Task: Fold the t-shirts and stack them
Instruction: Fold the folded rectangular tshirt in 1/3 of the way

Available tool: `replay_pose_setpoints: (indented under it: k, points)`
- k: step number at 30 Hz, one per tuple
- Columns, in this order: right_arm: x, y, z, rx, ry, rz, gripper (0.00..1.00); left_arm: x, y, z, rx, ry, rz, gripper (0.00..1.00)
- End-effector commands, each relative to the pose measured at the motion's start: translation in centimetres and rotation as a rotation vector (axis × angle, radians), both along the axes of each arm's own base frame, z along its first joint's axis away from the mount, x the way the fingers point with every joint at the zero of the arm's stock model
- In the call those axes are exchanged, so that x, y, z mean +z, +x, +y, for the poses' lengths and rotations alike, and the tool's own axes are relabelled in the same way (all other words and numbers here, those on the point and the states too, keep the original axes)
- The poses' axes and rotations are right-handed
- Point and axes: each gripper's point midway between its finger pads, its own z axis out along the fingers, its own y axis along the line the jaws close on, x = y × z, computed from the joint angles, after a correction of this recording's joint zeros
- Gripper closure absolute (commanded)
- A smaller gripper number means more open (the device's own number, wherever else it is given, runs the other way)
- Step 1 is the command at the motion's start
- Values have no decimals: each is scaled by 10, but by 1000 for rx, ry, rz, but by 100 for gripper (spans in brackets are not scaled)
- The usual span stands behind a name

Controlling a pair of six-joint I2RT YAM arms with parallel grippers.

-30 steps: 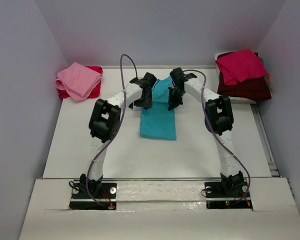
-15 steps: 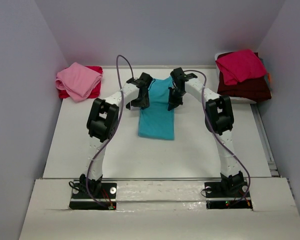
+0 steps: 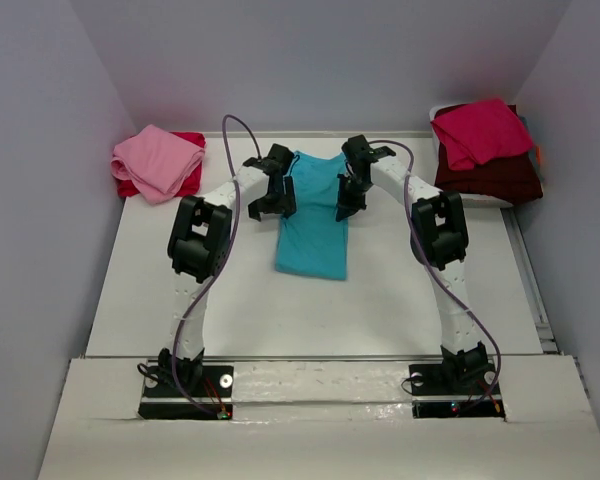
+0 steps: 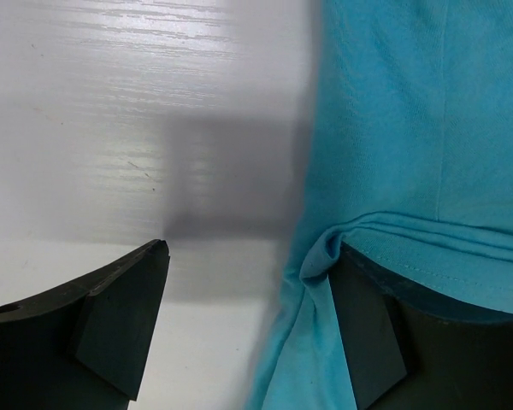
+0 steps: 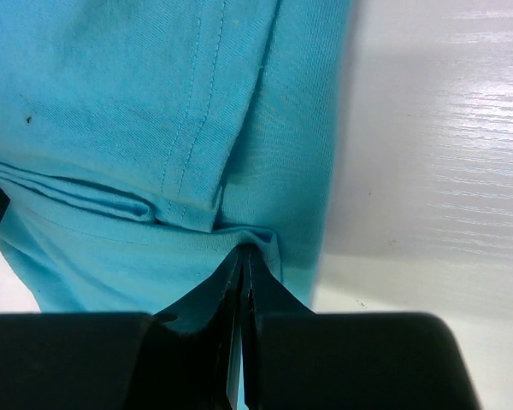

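A turquoise t-shirt [image 3: 315,228], folded into a long strip, lies mid-table between my two grippers. My left gripper [image 3: 267,203] is at its left edge with jaws open wide; in the left wrist view [image 4: 248,290] a fold of the turquoise cloth [image 4: 410,128] drapes against the right finger [image 4: 368,333], and bare table shows between the fingers. My right gripper [image 3: 346,203] is shut on the shirt's right edge, pinching a fold of the cloth [image 5: 154,102] at its fingertips [image 5: 242,256]. A pink t-shirt [image 3: 158,160] lies on a red one [image 3: 192,182] at the far left. A crimson t-shirt [image 3: 480,130] tops a dark maroon one [image 3: 492,178] at the far right.
The white table [image 3: 230,290] is walled on the left, back and right. The maroon pile sits on a white tray [image 3: 438,110] at the table's right edge. Purple cables loop over both arms.
My left gripper has slid left along the shirt's far end and opened a touch wider. The shirt's upper left corner has spread left with it. The right arm has stayed put.
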Motion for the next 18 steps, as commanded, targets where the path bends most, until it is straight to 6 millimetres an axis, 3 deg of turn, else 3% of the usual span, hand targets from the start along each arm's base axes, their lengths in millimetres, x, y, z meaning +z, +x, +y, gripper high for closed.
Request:
replay_pose_setpoints:
  k: [1, 7, 11, 18]
  points:
    - [4, 3, -24, -18, -68, -18, 92, 22, 5, 4, -14, -26, -58, 13]
    - [20, 7, -25, -21, -71, -52, 88, 47, 16, -2, -22, -56, -124, 10]
    - [32, 7, -28, -23, -76, -75, 82, 77, 21, -4, -18, -87, -185, 10]
    - [76, 8, -28, -27, -54, -146, 67, 130, 19, -12, -45, -163, -264, 7]
